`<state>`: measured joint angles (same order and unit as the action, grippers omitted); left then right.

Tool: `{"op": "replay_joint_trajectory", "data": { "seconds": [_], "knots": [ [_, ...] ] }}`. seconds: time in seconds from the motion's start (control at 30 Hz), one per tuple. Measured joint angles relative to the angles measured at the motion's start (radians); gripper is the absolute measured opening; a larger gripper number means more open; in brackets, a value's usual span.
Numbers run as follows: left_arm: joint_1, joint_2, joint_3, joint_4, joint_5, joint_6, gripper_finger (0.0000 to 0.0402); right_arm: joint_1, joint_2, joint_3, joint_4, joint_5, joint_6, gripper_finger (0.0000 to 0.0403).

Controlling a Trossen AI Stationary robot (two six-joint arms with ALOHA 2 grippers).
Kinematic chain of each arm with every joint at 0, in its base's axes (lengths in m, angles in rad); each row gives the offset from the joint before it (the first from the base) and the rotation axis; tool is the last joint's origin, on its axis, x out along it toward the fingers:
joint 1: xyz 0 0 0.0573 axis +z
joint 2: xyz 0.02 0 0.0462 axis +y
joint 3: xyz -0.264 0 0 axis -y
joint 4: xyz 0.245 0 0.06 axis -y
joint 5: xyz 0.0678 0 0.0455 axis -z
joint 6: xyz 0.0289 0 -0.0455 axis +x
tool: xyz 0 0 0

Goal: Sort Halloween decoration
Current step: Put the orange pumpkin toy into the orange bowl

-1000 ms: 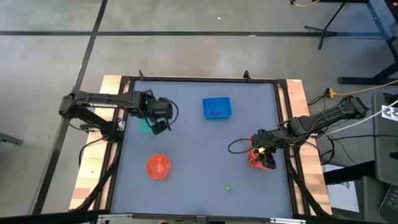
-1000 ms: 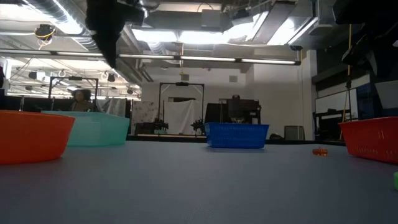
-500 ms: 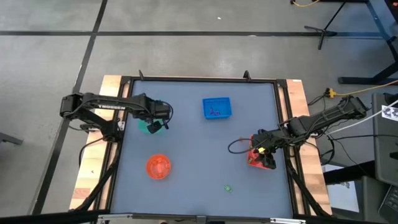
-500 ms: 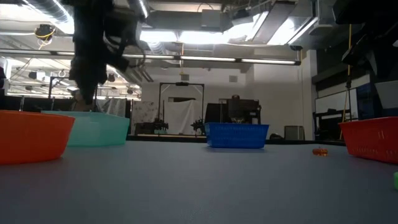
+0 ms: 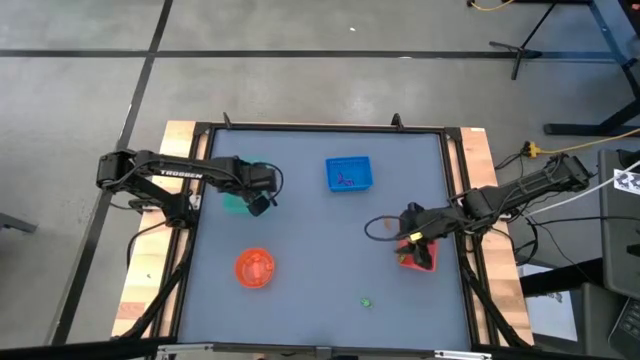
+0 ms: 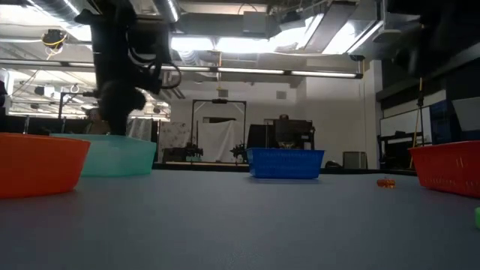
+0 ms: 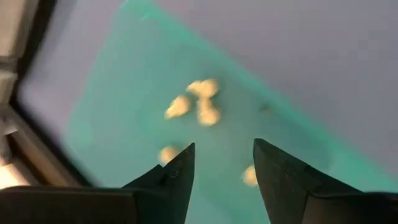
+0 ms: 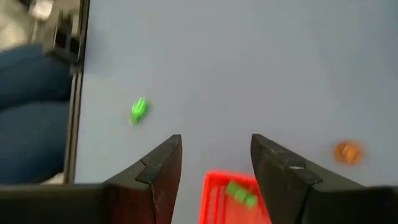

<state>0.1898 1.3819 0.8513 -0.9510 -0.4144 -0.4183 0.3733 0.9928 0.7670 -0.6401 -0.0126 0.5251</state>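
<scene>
left gripper (image 7: 222, 163) above teal tray (image 5: 236, 203), fingers apart, nothing between them; cream trinkets (image 7: 198, 106) lie in the tray just under it | blue tray (image 5: 348, 173) in the middle, far side | right gripper (image 8: 214, 163) released, over red tray (image 5: 418, 254) with green trinkets (image 8: 240, 193) inside; one green trinket (image 5: 366, 301) and one orange trinket (image 8: 347, 152) lie loose on the table (image 5: 320, 250)

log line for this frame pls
left gripper: open, over teal tray, cream trinkets inside | right gripper: open, empty, above red tray | loose on table: green trinket, orange trinket
</scene>
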Motion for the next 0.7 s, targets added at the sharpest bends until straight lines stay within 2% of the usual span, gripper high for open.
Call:
{"op": "replay_joint_trajectory", "data": {
  "seconds": [0.17, 0.27, 0.7],
  "knots": [
    [-0.005, 0.0, 0.0, 0.154, 0.044, -0.017, 0.0148, -0.001, 0.0, 0.0, 0.079, 0.165, 0.0, 0.0191],
    [-0.01, 0.0, 0.0, 0.226, 0.043, -0.016, 0.0148, -0.01, 0.0, 0.0, 0.089, 0.212, 0.001, 0.0191],
    [-0.01, -0.001, 0.001, 0.237, 0.073, 0.018, 0.0148, -0.257, 0.097, 0.0, 0.046, 0.115, 0.013, 0.0191]
  ]
}}
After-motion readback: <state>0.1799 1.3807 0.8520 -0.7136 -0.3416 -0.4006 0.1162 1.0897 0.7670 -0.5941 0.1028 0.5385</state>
